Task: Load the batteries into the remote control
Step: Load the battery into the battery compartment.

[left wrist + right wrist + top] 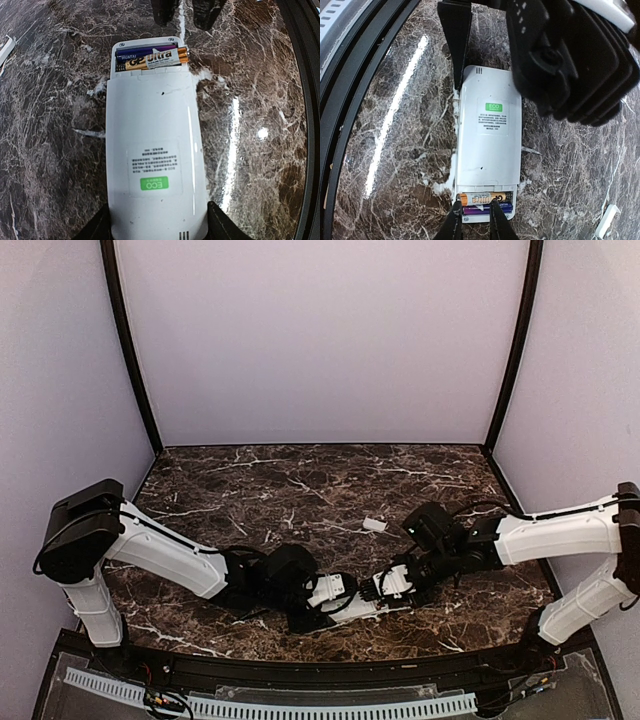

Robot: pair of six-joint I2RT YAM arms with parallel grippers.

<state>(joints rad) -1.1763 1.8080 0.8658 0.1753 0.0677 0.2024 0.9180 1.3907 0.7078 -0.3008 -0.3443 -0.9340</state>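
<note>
The white remote control (152, 150) lies back up on the marble, its battery bay open at the far end. My left gripper (157, 227) is shut on the remote's near end, one black finger on each side. Two batteries lie side by side in the bay: a gold one (155, 60) and a purple-blue one (145, 51). My right gripper (474, 204) stands over the bay (485, 202) with its jaws a narrow gap apart. One tip is at the gold battery's (485, 198) end, the other across both cells. Seen from above, the two grippers meet at the remote (335, 588).
A small white plastic piece (374, 525) lies apart on the dark marble table (300, 480), behind the grippers; it also shows as a white piece (606, 220) at the right wrist view's lower right. The black table rim (350, 100) runs close beside the remote.
</note>
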